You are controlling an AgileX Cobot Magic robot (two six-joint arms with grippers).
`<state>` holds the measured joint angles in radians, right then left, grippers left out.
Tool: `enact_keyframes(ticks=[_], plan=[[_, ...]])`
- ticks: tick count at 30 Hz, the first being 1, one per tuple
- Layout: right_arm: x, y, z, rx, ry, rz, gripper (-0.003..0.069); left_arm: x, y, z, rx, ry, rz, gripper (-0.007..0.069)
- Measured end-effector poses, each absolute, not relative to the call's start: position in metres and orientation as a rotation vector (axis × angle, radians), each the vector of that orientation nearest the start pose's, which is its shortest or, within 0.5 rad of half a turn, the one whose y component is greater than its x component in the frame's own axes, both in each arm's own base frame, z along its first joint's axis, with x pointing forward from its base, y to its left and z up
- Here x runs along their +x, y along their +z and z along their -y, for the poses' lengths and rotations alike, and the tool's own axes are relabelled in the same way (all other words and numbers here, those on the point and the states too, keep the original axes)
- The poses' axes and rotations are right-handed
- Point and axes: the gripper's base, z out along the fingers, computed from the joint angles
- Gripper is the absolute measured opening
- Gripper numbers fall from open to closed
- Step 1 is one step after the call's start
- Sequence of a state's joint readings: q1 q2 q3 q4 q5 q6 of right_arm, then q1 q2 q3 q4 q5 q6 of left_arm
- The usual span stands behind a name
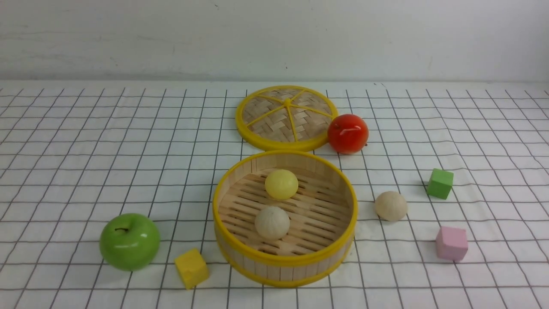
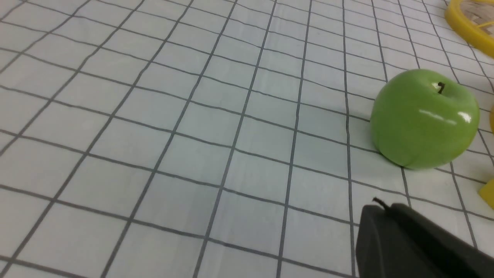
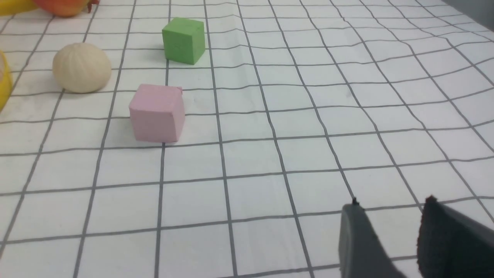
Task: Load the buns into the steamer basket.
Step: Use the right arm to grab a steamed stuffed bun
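Nearest the front camera is one matte yellow cube [image 1: 191, 268]. It rests on the white grid-lined cloth surface [image 1: 85, 150], just beside the steamer basket's front wall.

From your left:
- **Green apple:** one glossy green apple [image 1: 129, 241], then the yellow cube.
- **Steamer basket:** one round steamer basket of wooden strips with yellow rims [image 1: 283, 271], uncovered.
- **Buns inside:** two buns lie apart on its slatted floor. One is a pale yellow matte dome [image 1: 281, 183] toward the far side. The other is a cream-beige matte dome [image 1: 272, 222] toward the near side.
- **Lid:** one flat woven lid with yellow rim and spokes [image 1: 285, 118] lies behind the basket.
- **Red apple:** one glossy red apple [image 1: 348, 133] sits at the lid's right edge. I cannot tell whether the two touch.
- **Third bun:** a cream-beige ribbed dome [image 1: 390, 206] sits alone on the surface, right of the basket and clear of its wall.
- **Remaining cubes:** one matte green cube [image 1: 440, 183] lies farther back and one matte pink cube [image 1: 451, 243] lies nearer.

Count: three buns (two in, one out), one basket, one lid, two apples, three cubes.

Neither arm shows in the front view. Your left fingers [image 2: 401, 231] are pressed together on nothing, near the green apple. Your right fingers [image 3: 359, 239] stand parted with nothing between them, low over bare cloth. The outstanding bun lies well ahead of them, beyond the pink cube, on the basket side.

Assessment:
- The right arm is the nearer one, so the last bun falls to it.
- The dome has no long axis, so any closing direction should serve.
- The pink cube sits near the line of approach, so keep clear of it.
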<state>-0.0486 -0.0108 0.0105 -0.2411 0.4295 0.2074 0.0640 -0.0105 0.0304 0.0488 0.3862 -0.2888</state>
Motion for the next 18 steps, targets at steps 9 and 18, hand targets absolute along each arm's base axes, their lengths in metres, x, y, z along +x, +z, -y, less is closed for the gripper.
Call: enact_keyframes(ticks=[9,18], plan=[[0.053,0.178,0.01,0.081,-0.121,-1.817,0.0239,0.052,0.169,-0.005,-0.302,-0.105,-1.866,0.0001],[0.054,0.221,-0.001,-0.054,-0.073,-1.337,0.0239,0.052,0.169,-0.005,-0.302,-0.105,-1.866,0.0004]])
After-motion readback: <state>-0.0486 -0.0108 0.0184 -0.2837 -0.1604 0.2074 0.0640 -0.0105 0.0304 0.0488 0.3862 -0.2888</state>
